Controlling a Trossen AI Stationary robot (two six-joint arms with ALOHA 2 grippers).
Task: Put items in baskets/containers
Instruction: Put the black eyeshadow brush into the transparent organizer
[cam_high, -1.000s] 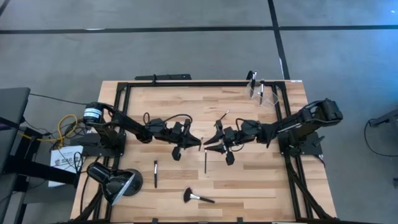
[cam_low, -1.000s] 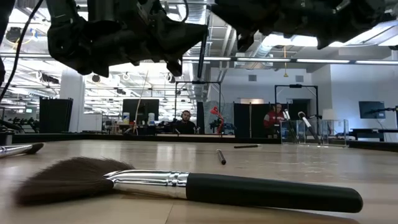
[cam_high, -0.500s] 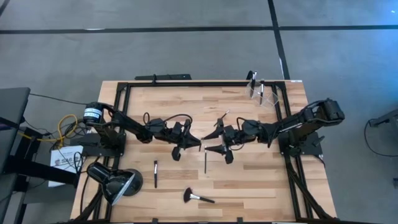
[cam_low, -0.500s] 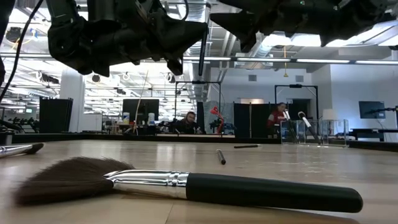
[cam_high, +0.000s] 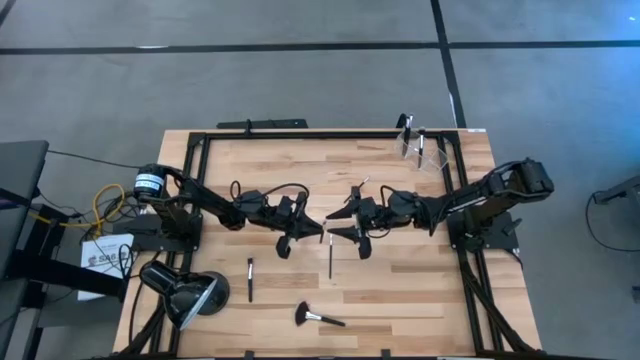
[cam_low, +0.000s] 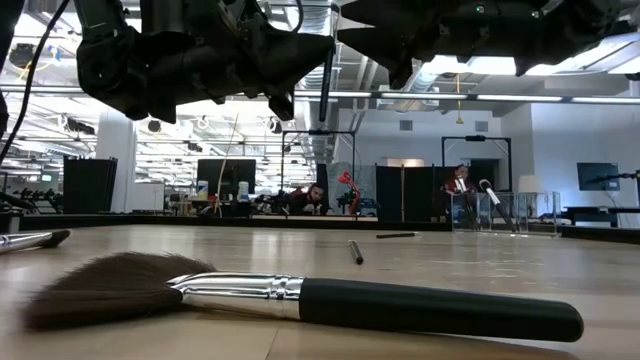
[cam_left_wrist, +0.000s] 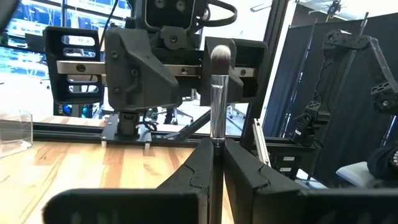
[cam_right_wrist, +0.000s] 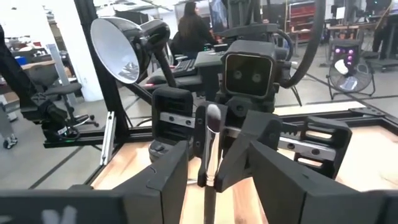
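**Brush held between two grippers at mid-table**

Writing first: you will find none that can be read; the white sheet (cam_high: 103, 258) off the table's left edge carries a mark too small to make out.

Your left gripper (cam_high: 318, 231) sits at the centre of the table, pinched narrow on a slim brush (cam_left_wrist: 218, 93). In its wrist view the brush stands straight up between the fingers (cam_left_wrist: 194, 177), silver ferrule and pale bristle tip uppermost, its long axis upright. Your right gripper (cam_high: 334, 222) faces it from the right, just beside it, with its fingers (cam_right_wrist: 166, 175) spread wide to either side of the same brush and not touching it.

On the wood, a thin brush (cam_high: 331, 257) lies just nearward of the grippers, its long axis running near to far. A second thin brush (cam_high: 250, 278) lies to the left of it, also running near to far. The large fluffy brush (cam_high: 317, 317) lies near the near edge, bristles pointing left, handle to the right. The clear holder (cam_high: 421, 151) stands at the far right corner with brushes upright in it. A black lamp (cam_high: 185, 290) sits at the near left corner.
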